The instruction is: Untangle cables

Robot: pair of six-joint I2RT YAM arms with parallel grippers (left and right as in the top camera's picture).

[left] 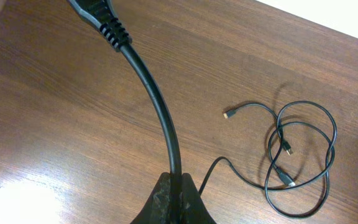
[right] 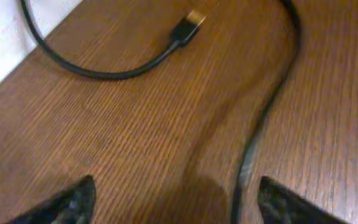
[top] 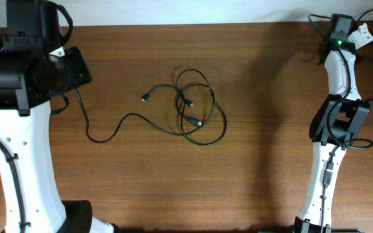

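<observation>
Tabletop of brown wood is filling the overhead view, with the left arm sitting at the left edge and the right arm standing at the right edge. Cables are lying just left of centre as a knot of crossing loops. One tail is trailing toward the lower left, then climbing to the left gripper, which is clamping that tail just behind its ribbed plug body. Right gripper is hanging released at the upper right corner, near the table edge, its fingers spread over a cord it is not gripping. A gold-tipped plug is lying above it in that wrist view. Risk, by my judgement: nothing is pinning the knot, so a left-side pull is likely dragging the whole bundle or cinching the crossings tighter. The free plug may be snagging in a loop.
</observation>
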